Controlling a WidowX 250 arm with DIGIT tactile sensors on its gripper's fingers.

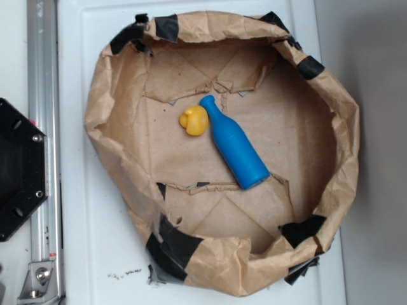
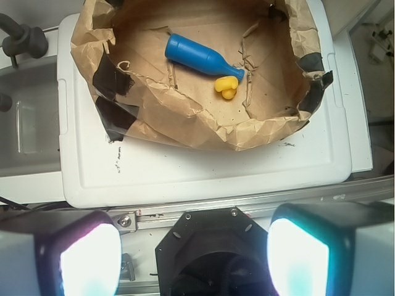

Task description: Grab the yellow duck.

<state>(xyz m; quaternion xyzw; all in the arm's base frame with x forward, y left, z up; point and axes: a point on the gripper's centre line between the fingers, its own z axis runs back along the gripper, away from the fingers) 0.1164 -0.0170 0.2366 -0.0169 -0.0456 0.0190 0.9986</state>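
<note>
The yellow duck [image 1: 193, 121] [image 2: 226, 86] lies on the brown paper floor inside the paper-lined basin [image 1: 222, 38] [image 2: 185, 132], touching the neck of a blue plastic bottle [image 1: 234, 143] [image 2: 200, 57]. In the wrist view my gripper [image 2: 194, 259] is open, its two pale fingers wide apart at the bottom corners with nothing between them. It hangs over the black robot base [image 2: 216, 246], well short of the basin and far from the duck. The gripper does not show in the exterior view.
The basin's crumpled paper walls are patched with black tape [image 1: 168, 244] [image 2: 114, 117] and stand on a white lid [image 2: 185, 172]. A metal rail [image 1: 44, 127] [image 2: 259, 206] and the black base plate [image 1: 19, 168] lie beside it. A grey sink [image 2: 28, 117] is off to one side.
</note>
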